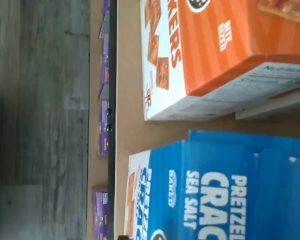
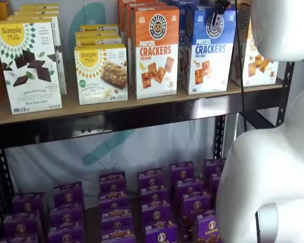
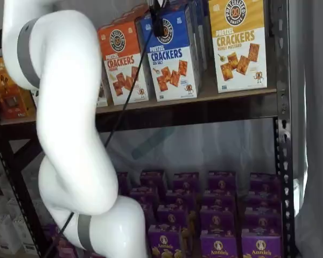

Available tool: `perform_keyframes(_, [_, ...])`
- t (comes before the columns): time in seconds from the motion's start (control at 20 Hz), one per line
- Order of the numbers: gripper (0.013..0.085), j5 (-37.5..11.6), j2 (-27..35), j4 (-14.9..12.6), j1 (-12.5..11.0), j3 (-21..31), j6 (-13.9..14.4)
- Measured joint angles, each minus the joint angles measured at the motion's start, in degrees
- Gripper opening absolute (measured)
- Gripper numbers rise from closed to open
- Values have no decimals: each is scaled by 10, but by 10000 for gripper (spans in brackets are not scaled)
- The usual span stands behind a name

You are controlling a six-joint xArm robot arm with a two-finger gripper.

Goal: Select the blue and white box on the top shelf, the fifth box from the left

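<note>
The blue and white pretzel crackers box stands upright on the top shelf in both shelf views [image 2: 210, 50] [image 3: 169, 59], between an orange box [image 2: 154, 50] and a yellow one. In the wrist view the blue box [image 1: 225, 195] fills the near part of the picture, with the orange box [image 1: 210, 50] beside it. Only the black fingers of my gripper [image 2: 220, 6] [image 3: 160, 4] show, hanging at the view's top edge with a cable, right at the blue box's top. No gap between them can be made out.
A yellow pretzel box [image 3: 238, 45] stands right of the blue one. Simple Mills boxes [image 2: 28, 66] [image 2: 100, 73] stand further left. Purple Annie's boxes [image 2: 152, 202] fill the lower shelf. My white arm [image 2: 273, 152] [image 3: 64, 107] stands in front of the shelves.
</note>
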Motion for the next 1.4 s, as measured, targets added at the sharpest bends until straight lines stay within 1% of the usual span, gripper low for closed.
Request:
perform_keyframes(0.1, [850,2,0,-4,2,2,1])
perform_keyframes(0.3, [850,-1,-3,-5,3,10,1])
perform_keyframes(0.4, [770,0,-3,-2,2,11,0])
perform_keyframes(0.45, [770,0,-3,-1,1,12,0])
perform_keyframes(0.55, [690,-1,-4,-1,1,14,0])
perform_keyframes(0.9, [690,-7,-6,-1,1,20,-1])
perform_keyframes(0.95, [650,-7,-6,0,1,20,-1])
perform_keyframes(1.0, [650,-7,-6,0,1,20,-1])
perform_keyframes(1.05, [610,-7,-7,1,0,21,-1])
perform_keyframes(1.4, [610,4,-6,8,-2,14,0])
